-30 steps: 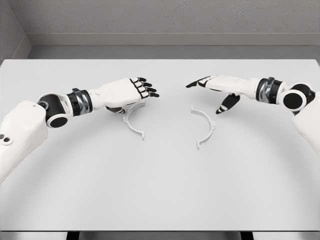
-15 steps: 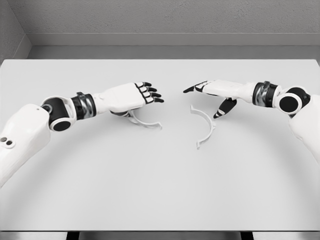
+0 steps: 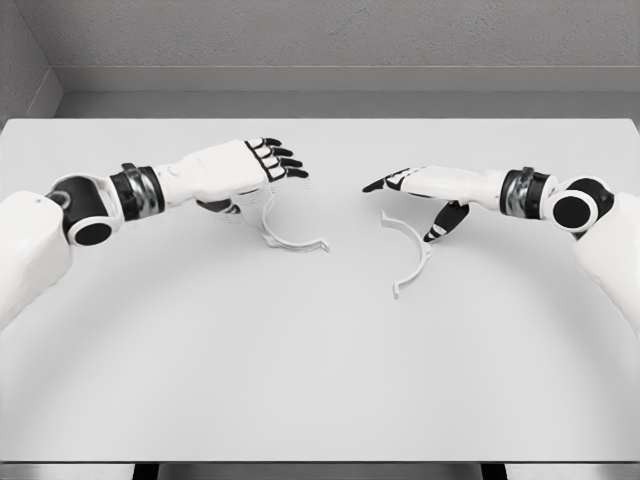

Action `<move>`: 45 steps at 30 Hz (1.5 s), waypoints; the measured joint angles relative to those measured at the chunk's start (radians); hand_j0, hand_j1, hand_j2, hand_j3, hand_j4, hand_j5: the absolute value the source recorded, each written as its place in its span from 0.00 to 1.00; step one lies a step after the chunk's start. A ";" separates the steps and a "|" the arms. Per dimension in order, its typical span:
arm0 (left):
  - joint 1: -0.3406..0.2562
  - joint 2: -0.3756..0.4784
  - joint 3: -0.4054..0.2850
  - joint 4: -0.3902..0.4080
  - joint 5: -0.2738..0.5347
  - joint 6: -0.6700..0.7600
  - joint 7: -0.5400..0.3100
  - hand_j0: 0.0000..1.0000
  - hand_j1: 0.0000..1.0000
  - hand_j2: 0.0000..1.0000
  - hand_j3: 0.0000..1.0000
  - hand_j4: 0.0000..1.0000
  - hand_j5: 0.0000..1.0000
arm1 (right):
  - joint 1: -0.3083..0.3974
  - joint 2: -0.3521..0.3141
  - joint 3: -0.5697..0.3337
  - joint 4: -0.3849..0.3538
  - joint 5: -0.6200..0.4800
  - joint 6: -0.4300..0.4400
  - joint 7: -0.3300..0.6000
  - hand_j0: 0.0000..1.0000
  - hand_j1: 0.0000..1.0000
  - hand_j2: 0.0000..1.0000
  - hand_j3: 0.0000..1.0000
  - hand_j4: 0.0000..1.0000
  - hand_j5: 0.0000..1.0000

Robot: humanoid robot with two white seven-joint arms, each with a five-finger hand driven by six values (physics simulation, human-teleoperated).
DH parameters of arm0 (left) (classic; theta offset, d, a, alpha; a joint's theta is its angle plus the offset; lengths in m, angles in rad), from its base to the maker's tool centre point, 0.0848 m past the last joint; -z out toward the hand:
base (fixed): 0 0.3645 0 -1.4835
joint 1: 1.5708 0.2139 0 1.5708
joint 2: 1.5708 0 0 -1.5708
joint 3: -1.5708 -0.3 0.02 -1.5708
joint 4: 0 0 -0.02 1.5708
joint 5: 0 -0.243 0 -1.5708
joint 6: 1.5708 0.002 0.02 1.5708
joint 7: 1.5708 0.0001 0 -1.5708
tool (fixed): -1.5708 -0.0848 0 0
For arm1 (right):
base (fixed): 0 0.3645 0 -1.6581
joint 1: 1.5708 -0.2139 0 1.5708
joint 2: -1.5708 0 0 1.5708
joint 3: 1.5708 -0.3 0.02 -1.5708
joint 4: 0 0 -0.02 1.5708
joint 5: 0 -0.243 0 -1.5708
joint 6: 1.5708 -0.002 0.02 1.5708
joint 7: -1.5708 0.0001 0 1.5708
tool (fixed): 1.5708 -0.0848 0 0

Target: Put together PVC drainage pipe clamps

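I see two thin white half-ring clamp pieces on a pale grey, matte surface [image 3: 320, 380]. Both look like smooth plastic, each a curved band with small flat tabs at its ends.

The left clamp half [image 3: 291, 233] is left of the middle of the frame. It opens toward the top, and one end rises up under my left hand [image 3: 240, 170]. The fingers [image 3: 280, 160] of this hand are loosely curled with the black tips pointing to the right. The thumb side seems to touch the upper end of this piece, but I cannot tell if it really holds it.

The right clamp half [image 3: 412, 255] lies flat, right of the middle, and it opens toward the left. My right hand [image 3: 425, 188] is over its upper end. Its fingers [image 3: 385, 183] are stretched out toward the left, and the thumb [image 3: 443, 221] points down, just beside the band. This hand grasps nothing.
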 measured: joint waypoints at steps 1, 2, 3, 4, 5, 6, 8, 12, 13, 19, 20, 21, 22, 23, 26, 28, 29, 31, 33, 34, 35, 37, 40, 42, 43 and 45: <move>-0.005 -0.019 0.004 0.042 -0.001 0.000 -0.001 1.00 1.00 1.00 1.00 1.00 1.00 | 0.000 0.001 0.002 0.000 0.000 0.000 0.000 1.00 1.00 1.00 1.00 1.00 1.00; -0.008 -0.038 0.007 0.072 -0.001 0.000 -0.001 1.00 1.00 1.00 1.00 1.00 1.00 | 0.000 0.002 0.003 0.000 -0.002 0.001 0.000 1.00 1.00 1.00 1.00 1.00 1.00; -0.029 -0.063 0.010 0.095 -0.002 0.000 -0.006 1.00 1.00 1.00 1.00 1.00 1.00 | -0.002 0.003 0.003 0.000 -0.004 0.002 -0.001 1.00 1.00 1.00 1.00 1.00 1.00; -0.040 -0.090 0.012 0.112 -0.001 0.000 -0.017 1.00 1.00 1.00 1.00 1.00 1.00 | 0.000 0.004 0.004 0.000 -0.004 0.001 0.000 1.00 1.00 1.00 1.00 1.00 1.00; -0.040 -0.114 0.012 0.124 -0.001 0.000 -0.026 1.00 1.00 1.00 1.00 1.00 1.00 | 0.000 0.004 0.005 -0.001 -0.004 0.001 0.000 1.00 1.00 1.00 1.00 1.00 1.00; -0.040 -0.133 0.012 0.132 -0.001 0.000 -0.032 1.00 1.00 1.00 1.00 1.00 1.00 | 0.000 0.005 0.005 -0.001 -0.005 0.001 0.000 1.00 1.00 1.00 1.00 1.00 1.00; -0.041 -0.152 0.017 0.143 -0.001 0.000 -0.040 1.00 1.00 1.00 1.00 1.00 1.00 | -0.002 0.006 0.006 -0.002 -0.005 0.000 0.000 1.00 1.00 1.00 1.00 1.00 1.00; -0.040 -0.161 0.029 0.151 -0.001 0.000 -0.046 1.00 1.00 1.00 1.00 1.00 1.00 | 0.000 0.008 0.007 -0.006 -0.006 0.000 0.000 1.00 1.00 1.00 1.00 1.00 1.00; -0.040 -0.161 0.031 0.152 0.000 0.000 -0.046 1.00 1.00 1.00 1.00 1.00 1.00 | 0.000 0.008 0.007 -0.006 -0.010 0.000 0.000 1.00 1.00 1.00 1.00 1.00 1.00; -0.040 -0.162 0.034 0.153 0.004 0.000 -0.047 1.00 1.00 1.00 1.00 1.00 1.00 | 0.000 0.010 0.007 -0.009 -0.021 0.000 0.000 1.00 1.00 1.00 1.00 1.00 1.00; -0.040 -0.162 0.034 0.153 0.005 0.000 -0.047 1.00 1.00 1.00 1.00 1.00 1.00 | 0.000 0.011 0.007 -0.010 -0.021 0.000 0.000 1.00 1.00 1.00 1.00 1.00 1.00; -0.040 -0.162 0.035 0.153 0.005 0.000 -0.047 1.00 1.00 1.00 1.00 1.00 1.00 | 0.000 0.013 0.007 -0.010 -0.021 0.000 0.000 1.00 1.00 1.00 1.00 1.00 1.00; -0.040 -0.162 0.035 0.153 0.005 0.000 -0.047 1.00 1.00 1.00 1.00 1.00 1.00 | 0.000 0.014 0.007 -0.010 -0.022 0.000 0.000 1.00 1.00 1.00 1.00 1.00 1.00; -0.041 -0.161 0.035 0.153 0.006 0.000 -0.047 1.00 1.00 1.00 1.00 1.00 1.00 | 0.000 0.015 0.007 -0.010 -0.024 0.001 0.000 1.00 1.00 1.00 1.00 1.00 1.00; -0.041 -0.161 0.035 0.153 0.007 0.000 -0.047 1.00 1.00 1.00 1.00 1.00 1.00 | 0.000 0.019 0.012 -0.011 -0.024 0.001 0.000 1.00 1.00 1.00 1.00 1.00 1.00; -0.041 -0.160 0.035 0.152 0.007 0.000 -0.047 1.00 1.00 1.00 1.00 1.00 1.00 | 0.000 0.023 0.014 -0.011 -0.023 0.000 0.000 1.00 1.00 1.00 1.00 1.00 1.00; -0.041 -0.158 0.035 0.152 0.007 0.000 -0.047 1.00 1.00 1.00 1.00 1.00 1.00 | 0.000 0.024 0.015 -0.011 -0.023 0.000 0.000 1.00 1.00 1.00 1.00 1.00 1.00; -0.041 -0.153 0.039 0.152 0.008 0.000 -0.047 1.00 1.00 1.00 1.00 1.00 1.00 | 0.000 0.025 0.015 -0.011 -0.030 0.001 0.000 1.00 1.00 1.00 1.00 1.00 1.00; -0.041 -0.142 0.053 0.151 0.009 -0.001 -0.047 1.00 1.00 1.00 1.00 1.00 1.00 | 0.000 0.026 0.015 -0.011 -0.037 0.000 0.000 1.00 1.00 1.00 1.00 1.00 1.00; -0.041 -0.137 0.062 0.151 0.009 -0.001 -0.047 1.00 1.00 1.00 1.00 1.00 1.00 | 0.000 0.026 0.016 -0.011 -0.039 0.000 0.000 1.00 1.00 1.00 1.00 1.00 1.00; -0.040 -0.134 0.069 0.151 0.010 0.000 -0.047 1.00 1.00 1.00 1.00 1.00 1.00 | -0.002 0.027 0.016 -0.011 -0.040 0.000 0.000 1.00 1.00 1.00 1.00 1.00 1.00; -0.040 -0.129 0.078 0.151 0.010 0.000 -0.047 1.00 1.00 1.00 1.00 1.00 1.00 | -0.002 0.027 0.016 -0.012 -0.045 0.000 0.000 1.00 1.00 1.00 1.00 1.00 1.00; -0.040 -0.126 0.084 0.151 0.011 0.000 -0.047 1.00 1.00 1.00 1.00 1.00 1.00 | -0.002 0.029 0.016 -0.013 -0.050 0.001 0.000 1.00 1.00 1.00 1.00 1.00 1.00; -0.038 -0.127 0.085 0.151 0.011 0.000 -0.047 1.00 1.00 1.00 1.00 1.00 1.00 | -0.002 0.032 0.018 -0.014 -0.050 0.000 0.000 1.00 1.00 1.00 1.00 1.00 1.00; -0.037 -0.127 0.086 0.150 0.010 0.000 -0.047 1.00 1.00 1.00 1.00 1.00 1.00 | -0.003 0.033 0.021 -0.015 -0.050 0.000 0.000 1.00 1.00 1.00 1.00 1.00 1.00; -0.037 -0.129 0.085 0.150 0.010 0.000 -0.047 1.00 1.00 1.00 1.00 1.00 1.00 | -0.008 0.034 0.027 -0.015 -0.050 0.000 0.000 1.00 1.00 1.00 1.00 1.00 1.00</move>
